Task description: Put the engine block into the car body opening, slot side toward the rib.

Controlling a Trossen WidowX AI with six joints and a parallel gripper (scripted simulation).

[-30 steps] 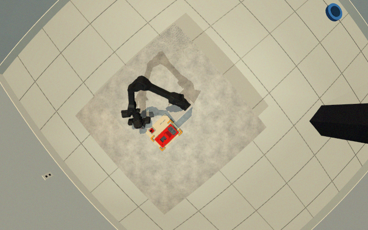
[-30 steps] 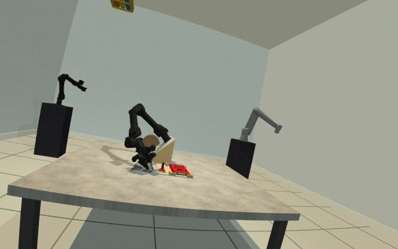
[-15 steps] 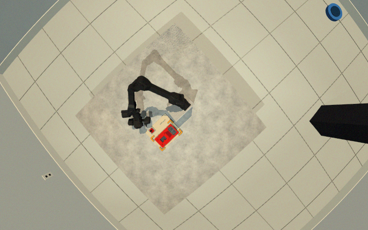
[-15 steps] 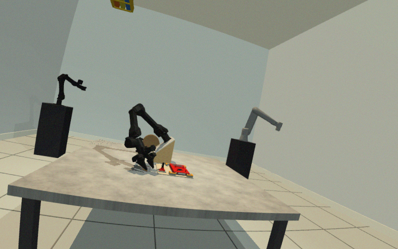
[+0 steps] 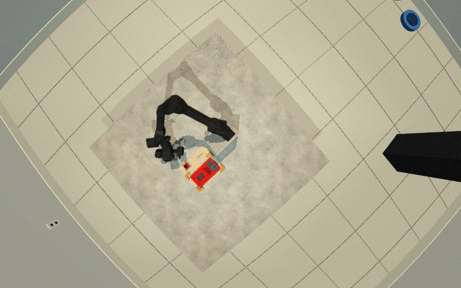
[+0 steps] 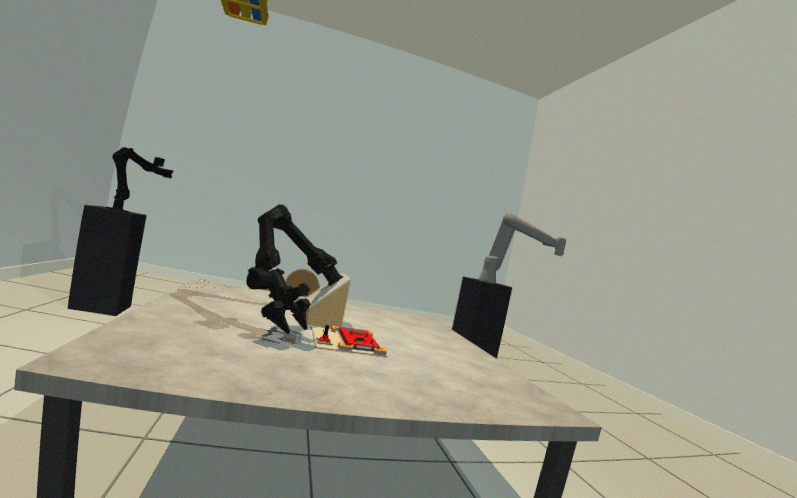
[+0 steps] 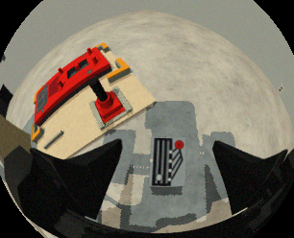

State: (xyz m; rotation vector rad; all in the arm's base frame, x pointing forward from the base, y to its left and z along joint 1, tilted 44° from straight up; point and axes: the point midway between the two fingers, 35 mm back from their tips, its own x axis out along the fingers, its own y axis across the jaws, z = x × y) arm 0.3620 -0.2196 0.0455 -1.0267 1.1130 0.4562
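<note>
And there's the engine block [image 7: 167, 162], grey and boxy with dark ribbed bars and a red round cap, on the mottled tabletop [image 5: 246, 200] [image 6: 302, 383] [image 7: 219, 58] at the wrist view's lower centre! The gripper [image 5: 170, 157] [image 6: 296, 329] [image 7: 170, 146] is released, fingers wide around it, while the glossy red car body [image 5: 205, 173] [image 6: 359, 337] [image 7: 71, 81] sits upper left.

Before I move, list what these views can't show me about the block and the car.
- Engine block, top: hidden under the gripper.
- Its underside, wrist: faces the table.
- Rib in the car body's opening, exterior: too small.
</note>
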